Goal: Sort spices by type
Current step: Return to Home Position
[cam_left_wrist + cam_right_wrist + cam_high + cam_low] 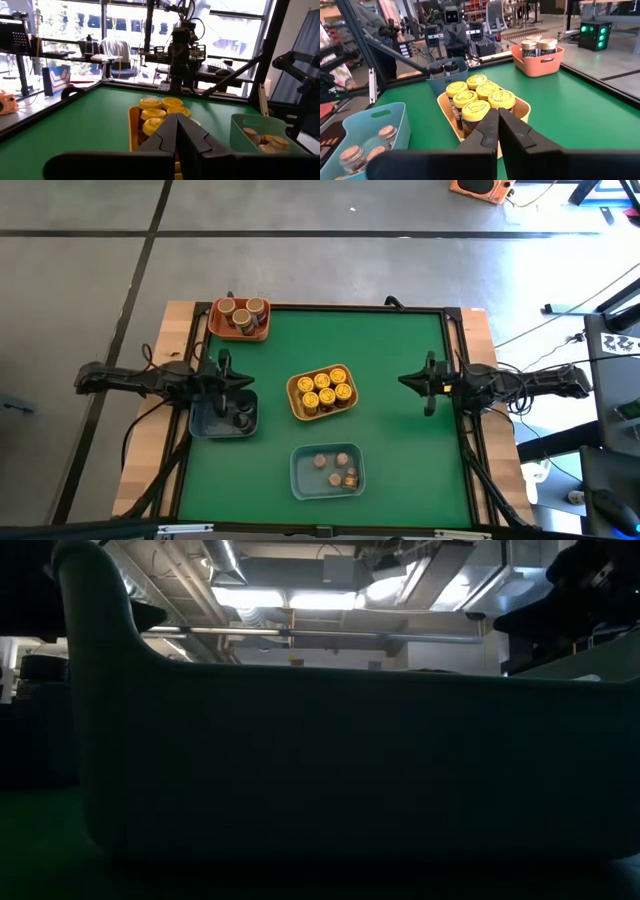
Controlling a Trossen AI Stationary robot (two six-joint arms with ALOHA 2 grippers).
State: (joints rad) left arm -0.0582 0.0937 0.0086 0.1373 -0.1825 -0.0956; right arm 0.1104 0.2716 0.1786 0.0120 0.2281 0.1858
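Homing step. Left claw (245,381) and right claw (405,383) are both pressed together, empty. Yellow-lid jars (322,390) sit in a tray (292,392) midway between them (none loose on bench (400,460)). Next: park arms, no grasp.

Looking down, we find the table (400,450) filling the middle of the frame, with four trays on it. The upper-left tray (214,326) sits in the table's upper left corner and holds jars (242,318) bunched together. Below it, by the table's left edge, lies the left tray (205,425), with two jars (241,416) in its right half. The middle tray (293,390) lies at frame centre, slightly turned, packed with jars (325,392) in two rows. The bottom tray (301,478) sits below centre, with a few jars (338,472) inside. The left gripper (250,383) hangs over the left tray's upper edge. The right gripper (403,381) is right of the middle tray, apart from it.
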